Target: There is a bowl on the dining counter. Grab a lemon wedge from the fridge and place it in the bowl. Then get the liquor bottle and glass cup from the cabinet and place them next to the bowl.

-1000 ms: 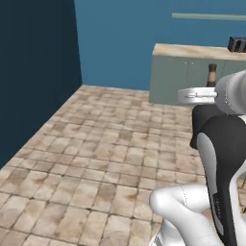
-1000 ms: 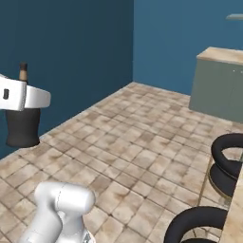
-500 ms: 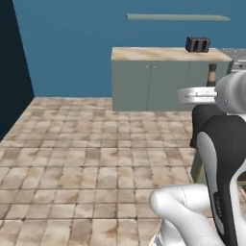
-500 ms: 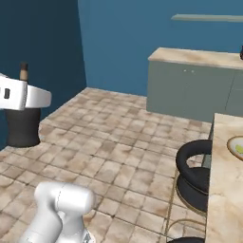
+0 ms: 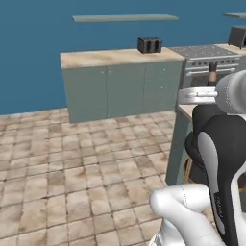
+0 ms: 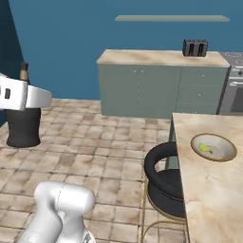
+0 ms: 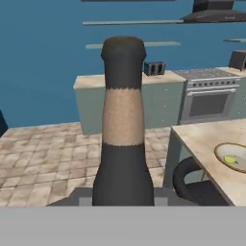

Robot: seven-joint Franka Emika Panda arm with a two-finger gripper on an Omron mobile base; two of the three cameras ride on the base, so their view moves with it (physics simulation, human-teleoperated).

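My gripper (image 6: pixel 21 95) is shut on the liquor bottle (image 7: pixel 123 144), a dark bottle with a tan band on its neck, held upright above the tiled floor. Its capped neck (image 6: pixel 23 71) rises above the white hand and its dark body hangs below; the neck tip (image 5: pixel 212 74) also pokes above the hand in the left base view. To the right stands the dining counter (image 6: pixel 209 194), beige marbled on top. On it rests the bowl (image 6: pixel 223 153) with the yellow-green lemon wedge (image 6: pixel 205 147) inside. The hand view has the bowl (image 7: pixel 226 150) and lemon wedge (image 7: pixel 231 159) at its right edge.
A black round stool (image 6: pixel 163 178) stands against the dining counter's near side. Along the blue back wall runs a grey-green counter (image 6: pixel 156 88) with a dark toaster (image 6: pixel 195 47) and a stove (image 7: pixel 209 98) to its right. Open tiled floor (image 5: pixel 72 163) lies between.
The whole picture has slid left as the base turned: the back counter, stove and dining counter with the bowl have come into view. The bottle stays in my gripper.
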